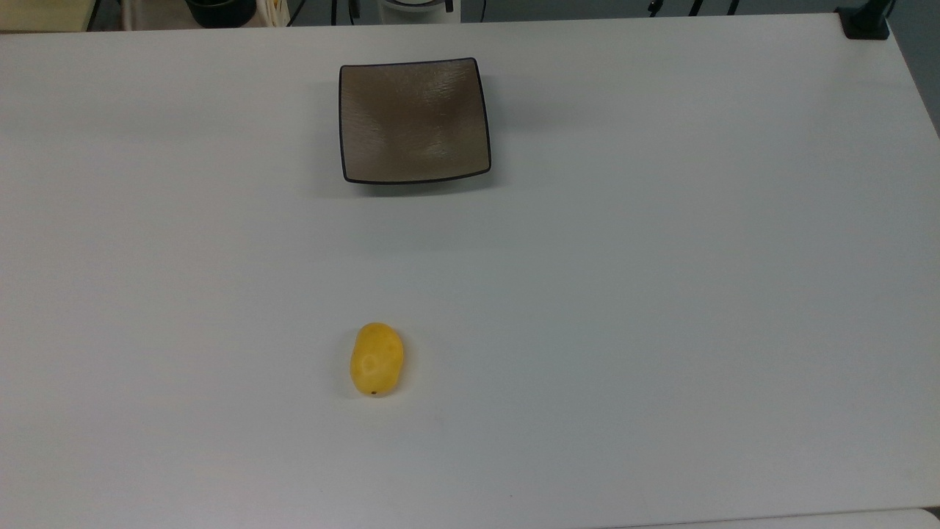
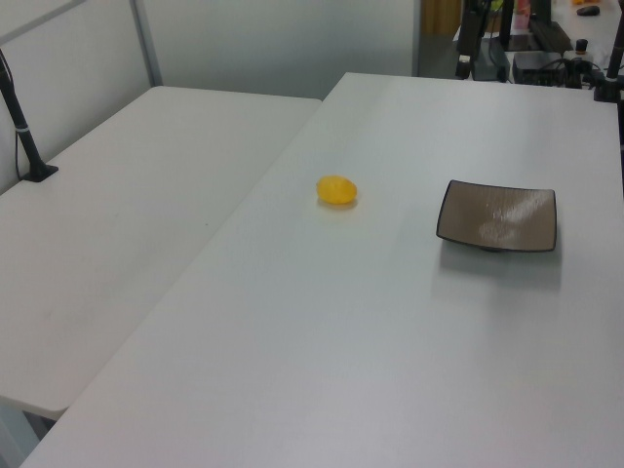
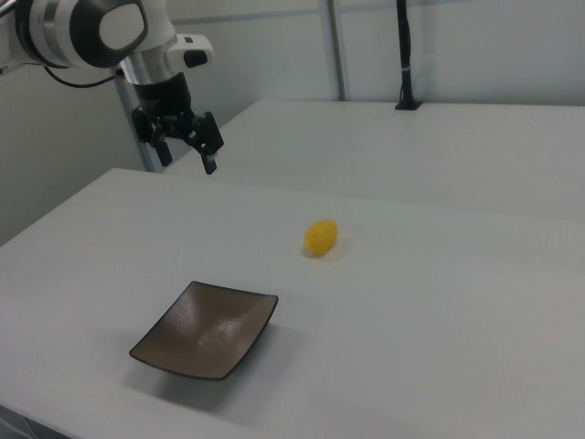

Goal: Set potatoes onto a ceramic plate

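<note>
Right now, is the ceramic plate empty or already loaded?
Empty. The ceramic plate shows bare glaze, and the yellow potato lies apart from it on the white table.

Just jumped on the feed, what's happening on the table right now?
Nothing is being handled yet. The yellow potato lies on the white table, apart from the square ceramic plate, which holds nothing. In the right view, the arm's end effector hangs open in the air over the table's far left edge, away from both.
</note>
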Action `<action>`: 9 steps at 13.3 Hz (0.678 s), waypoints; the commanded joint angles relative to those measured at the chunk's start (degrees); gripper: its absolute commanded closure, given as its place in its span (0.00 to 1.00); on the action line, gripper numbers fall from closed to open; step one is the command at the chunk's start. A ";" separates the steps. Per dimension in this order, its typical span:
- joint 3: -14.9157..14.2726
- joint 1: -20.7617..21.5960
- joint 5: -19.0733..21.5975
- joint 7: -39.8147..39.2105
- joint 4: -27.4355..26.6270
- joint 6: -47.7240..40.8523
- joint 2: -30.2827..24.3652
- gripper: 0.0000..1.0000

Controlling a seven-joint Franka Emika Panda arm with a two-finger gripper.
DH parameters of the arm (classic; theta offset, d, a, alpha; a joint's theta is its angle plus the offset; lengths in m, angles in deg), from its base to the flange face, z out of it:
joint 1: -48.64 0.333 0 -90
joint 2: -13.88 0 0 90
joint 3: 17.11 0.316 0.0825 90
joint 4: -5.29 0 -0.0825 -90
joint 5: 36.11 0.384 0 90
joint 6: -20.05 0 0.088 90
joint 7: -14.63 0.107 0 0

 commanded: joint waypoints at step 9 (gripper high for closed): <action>-1.18 1.65 0.85 0.73 -0.12 0.96 0.25 0.00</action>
